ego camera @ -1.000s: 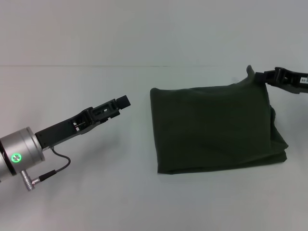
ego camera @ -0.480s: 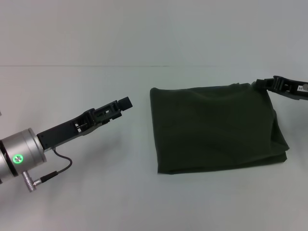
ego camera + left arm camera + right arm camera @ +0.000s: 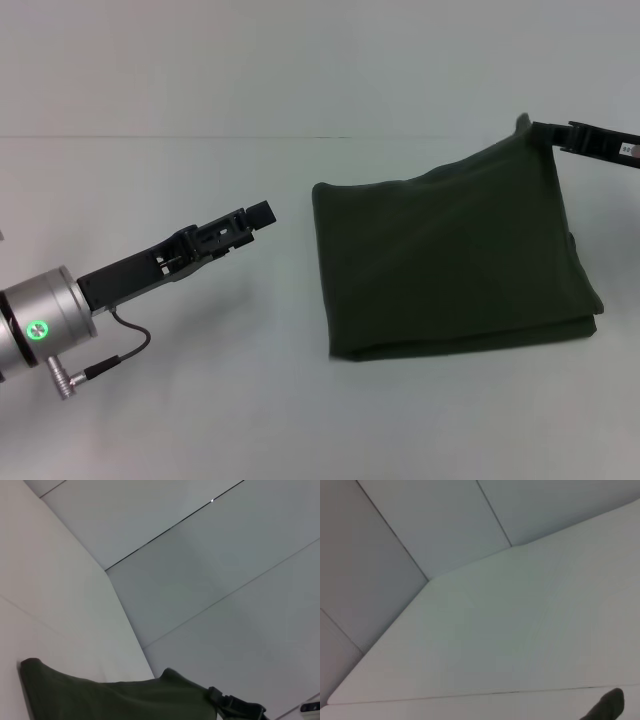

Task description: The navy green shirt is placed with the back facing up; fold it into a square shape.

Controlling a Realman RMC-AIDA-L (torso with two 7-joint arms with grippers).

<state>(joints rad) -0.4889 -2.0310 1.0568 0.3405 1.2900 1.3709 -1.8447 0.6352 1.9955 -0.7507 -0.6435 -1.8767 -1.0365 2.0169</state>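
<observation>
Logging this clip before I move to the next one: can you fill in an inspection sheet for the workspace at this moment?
Surface: white table, plain.
Job's things: navy green shirt folded into a rough rectangle, far right corner lifted off the table.
Clutter: nothing seen.
Grippers: right gripper shut on the shirt's raised corner; left gripper hovers left of the shirt, apart from it, holding nothing.
Cables: thin black cable looping from the left arm's wrist connector.
Surroundings: pale wall panels behind the table.
</observation>
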